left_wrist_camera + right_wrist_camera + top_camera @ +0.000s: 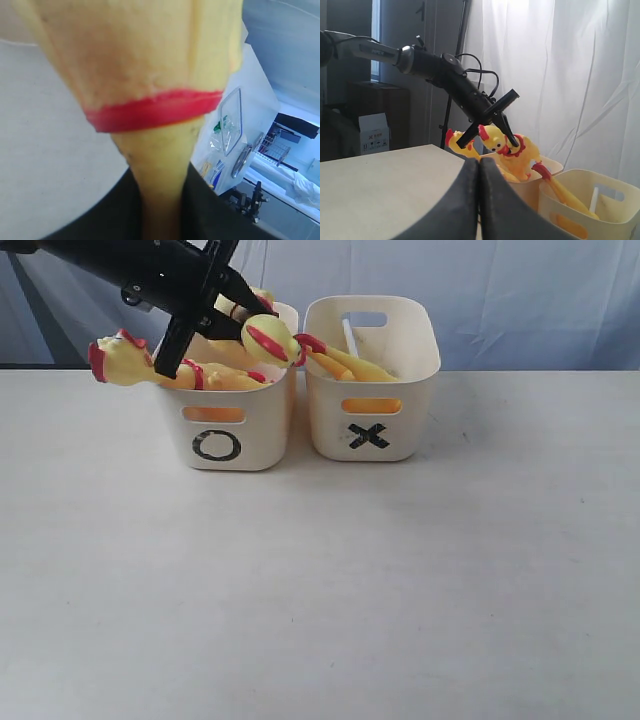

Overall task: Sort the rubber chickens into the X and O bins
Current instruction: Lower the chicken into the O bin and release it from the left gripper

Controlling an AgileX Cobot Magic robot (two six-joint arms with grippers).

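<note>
Exterior view: white tabletop (320, 590), pale cloth backdrop (530, 300)

**Layout: bins and chickens on table**

Table (320, 590): O bin (250, 430) on the left, X bin (400, 410) just beside it on the right, both toward the rear edge.

Chicken A (125, 362) lies in the O bin, its head and neck sticking out past the bin's left rim.

Chicken B (266, 340) hangs in the left gripper (232, 310) above the O bin, its head over the rim nearest the X bin.

Chicken C (355, 365) lies in the X bin, one end draped over the rim facing the O bin.
</note>
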